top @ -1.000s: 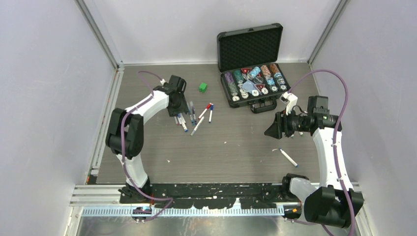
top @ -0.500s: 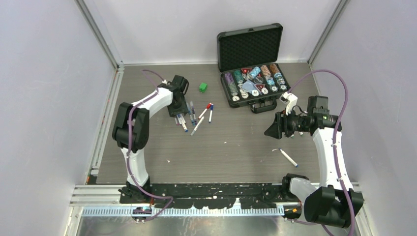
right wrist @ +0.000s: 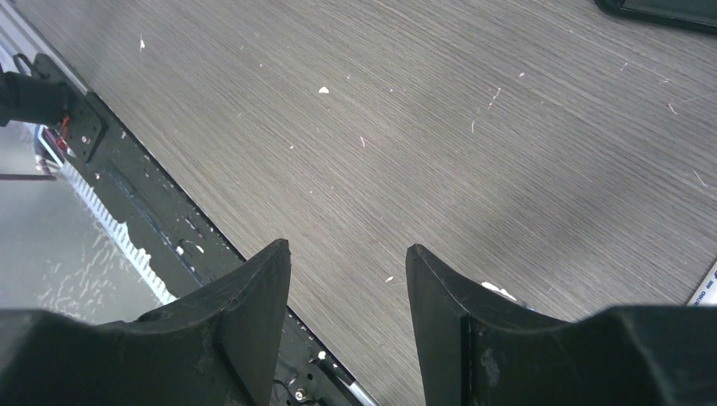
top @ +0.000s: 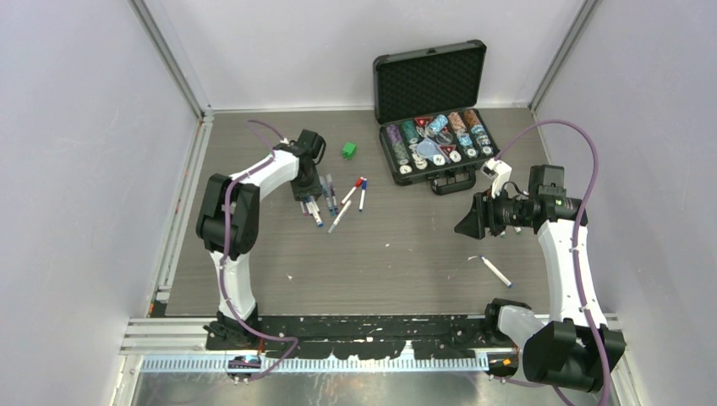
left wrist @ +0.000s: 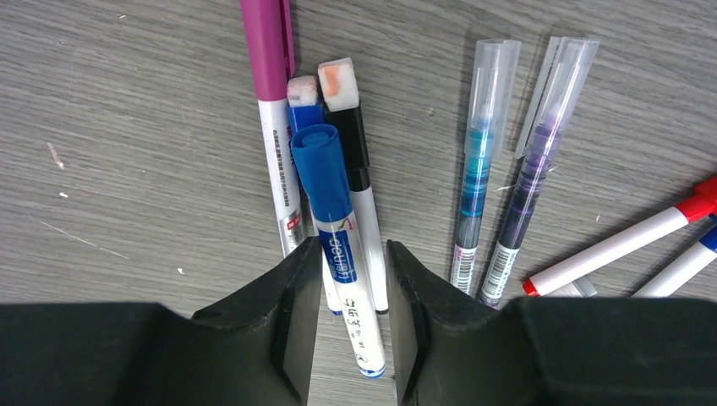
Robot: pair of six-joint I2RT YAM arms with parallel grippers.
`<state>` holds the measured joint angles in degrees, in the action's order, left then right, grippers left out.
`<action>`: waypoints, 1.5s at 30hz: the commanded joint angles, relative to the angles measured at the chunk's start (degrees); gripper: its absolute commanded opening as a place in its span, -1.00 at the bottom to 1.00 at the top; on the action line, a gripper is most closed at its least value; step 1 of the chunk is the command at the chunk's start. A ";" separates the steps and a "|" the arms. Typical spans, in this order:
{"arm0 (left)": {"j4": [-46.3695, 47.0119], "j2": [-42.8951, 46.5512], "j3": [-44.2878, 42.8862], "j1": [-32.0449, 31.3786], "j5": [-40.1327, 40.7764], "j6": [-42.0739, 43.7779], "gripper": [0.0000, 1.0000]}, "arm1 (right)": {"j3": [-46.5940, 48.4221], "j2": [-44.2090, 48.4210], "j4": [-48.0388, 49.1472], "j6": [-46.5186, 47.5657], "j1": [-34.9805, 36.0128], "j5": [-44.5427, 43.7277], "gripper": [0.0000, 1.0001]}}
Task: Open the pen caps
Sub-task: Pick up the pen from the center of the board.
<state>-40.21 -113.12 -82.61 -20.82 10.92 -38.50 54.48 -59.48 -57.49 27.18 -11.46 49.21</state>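
A dark grey wood-grain tabletop (top: pixel 406 262) fills the middle of the enclosure, its surface dotted with small white flecks (right wrist: pixel 321 89) and fine scratches. Plain pale lilac-grey panels close it in: a back wall (top: pixel 338 51), a left wall (top: pixel 76 169) and a right wall (top: pixel 659 101), meeting at two slanted silver aluminium corner posts (top: pixel 169 59). Along the near edge runs a black metal rail (top: pixel 372 326), then a white toothed strip (top: pixel 355 364). The light is soft and even, with faint shadows.
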 commanded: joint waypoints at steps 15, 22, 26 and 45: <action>-1.01 -1.72 -2.24 0.25 0.95 1.42 -0.48 | 0.28 1.83 0.45 0.00 -0.02 1.50 0.15; -1.25 1.00 -2.17 0.25 0.33 2.22 -0.80 | 0.34 1.79 0.09 0.20 0.02 1.89 0.16; -1.40 5.97 -0.59 0.25 -0.45 2.47 -0.87 | 0.37 1.53 -0.81 1.00 -0.02 2.82 0.16; 47.00 37.36 33.49 -5.64 -34.15 -16.21 -1.00 | -2.37 -1.59 20.00 -18.30 12.21 12.94 0.15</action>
<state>-20.05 -80.16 -55.79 -22.26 -11.31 -45.28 53.84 -60.66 -53.25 23.62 -4.62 57.87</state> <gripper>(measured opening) 0.196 0.578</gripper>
